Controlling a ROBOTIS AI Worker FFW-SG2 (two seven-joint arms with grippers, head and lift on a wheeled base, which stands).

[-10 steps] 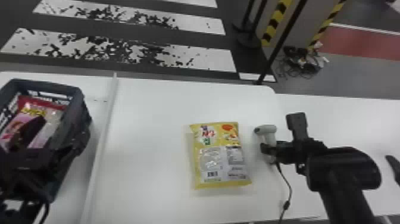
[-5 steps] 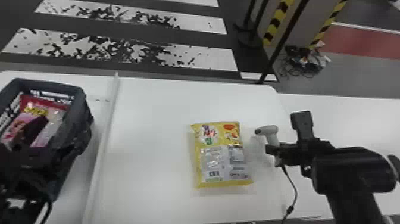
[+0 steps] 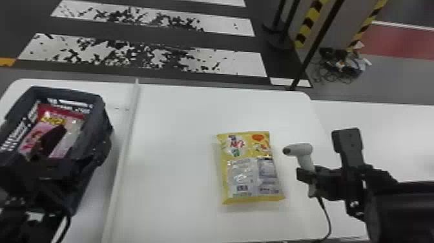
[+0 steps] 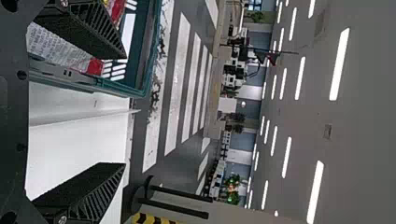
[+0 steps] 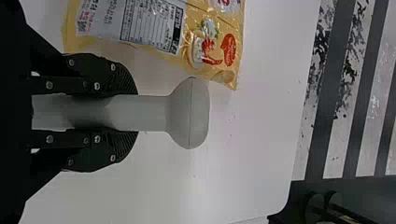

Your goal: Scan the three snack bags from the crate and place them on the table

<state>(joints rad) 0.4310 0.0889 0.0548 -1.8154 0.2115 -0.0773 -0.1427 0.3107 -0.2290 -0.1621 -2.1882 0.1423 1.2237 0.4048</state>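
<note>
In the head view my left gripper (image 3: 76,148) is over the crate (image 3: 101,106), which holds red and pink snack bags (image 3: 72,113). The left wrist view has my left gripper (image 4: 124,110) open and empty, one finger above the bags (image 4: 56,51) and the other out past the crate's wall (image 4: 88,86). My right gripper (image 3: 306,177) is shut on the grey-white scanner (image 3: 305,150) by its handle; in the right wrist view both fingers of my right gripper (image 5: 133,113) hug the scanner (image 5: 191,113). A yellow snack bag (image 3: 252,168) lies printed side up on the table, left of the scanner.
A raised pale strip (image 3: 127,135) runs across the white table (image 3: 174,129) between crate and yellow bag. The scanner's cable (image 3: 327,213) hangs toward the near edge. Black posts (image 3: 306,61) stand on the floor beyond the table.
The head view has swung slightly left, so the table's things sit further right in it. My right gripper has drawn the scanner a little toward the near edge. The yellow bag stays put on the table.
</note>
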